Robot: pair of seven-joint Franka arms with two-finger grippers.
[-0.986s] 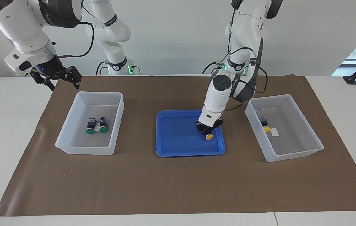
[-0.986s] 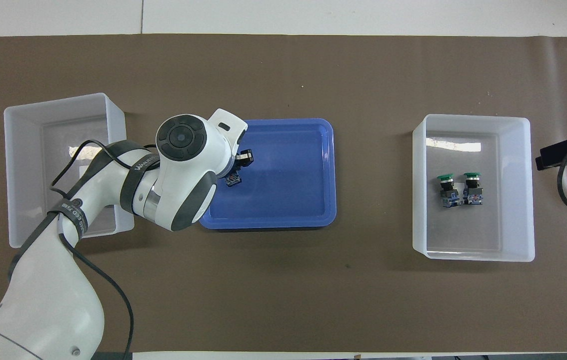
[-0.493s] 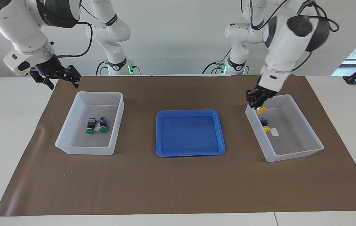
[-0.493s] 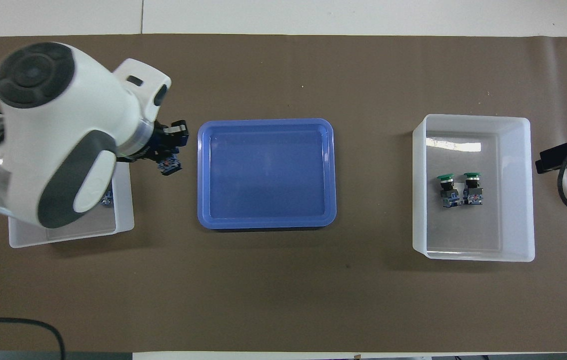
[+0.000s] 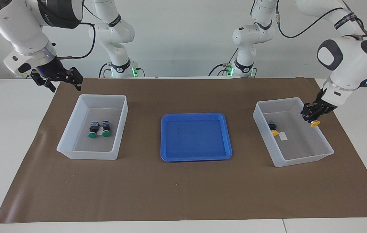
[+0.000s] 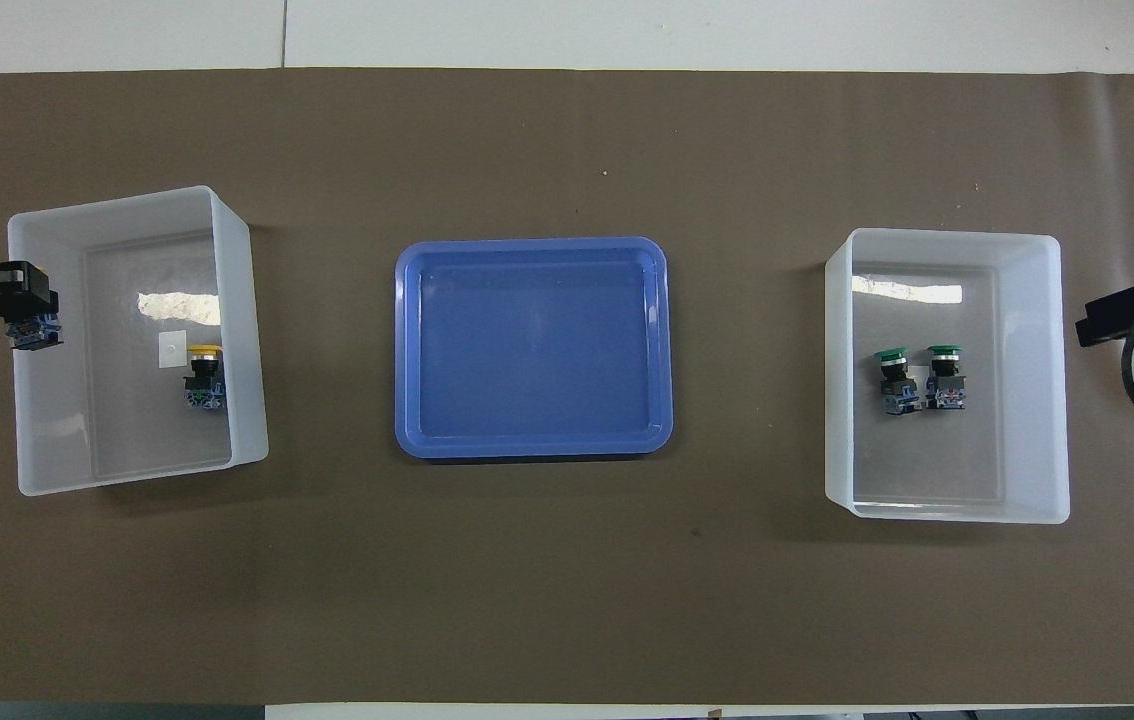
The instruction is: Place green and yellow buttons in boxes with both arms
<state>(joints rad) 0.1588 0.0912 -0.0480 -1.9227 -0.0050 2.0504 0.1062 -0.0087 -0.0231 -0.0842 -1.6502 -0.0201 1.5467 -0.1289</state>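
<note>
While black left gripper (image 5: 313, 117) pinches yellow-capped button (image 5: 315, 123) over translucent white bin (image 5: 327, 149) holding another yellow button (image 5: 273, 128), second bin (image 5: 88, 154) holds two green-capped buttons (image 5: 99, 128); shallow blue tray (image 5: 195, 157) bare; right gripper (image 5: 61, 81) waits, fingers spread.

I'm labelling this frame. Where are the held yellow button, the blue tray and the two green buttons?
held yellow button (image 5: 315, 124), facing view, on its yellow cap.
blue tray (image 5: 196, 158), facing view, on its rim.
green buttons (image 6: 891, 354), overhead view, on one green cap.

1. The left pincer (image 5: 313, 117) grips a yellow-capped button (image 5: 315, 123) over the outer wall of a translucent box (image 5: 300, 160).
2. A second yellow button (image 5: 273, 128) lies inside that box.
3. Two green buttons (image 5: 98, 129) sit in the other box (image 5: 88, 154).
4. The right pincer (image 5: 61, 81) waits, fingers spread, over the table (image 5: 5, 129).
5. A blue tray (image 5: 196, 157) lies between the boxes.
</note>
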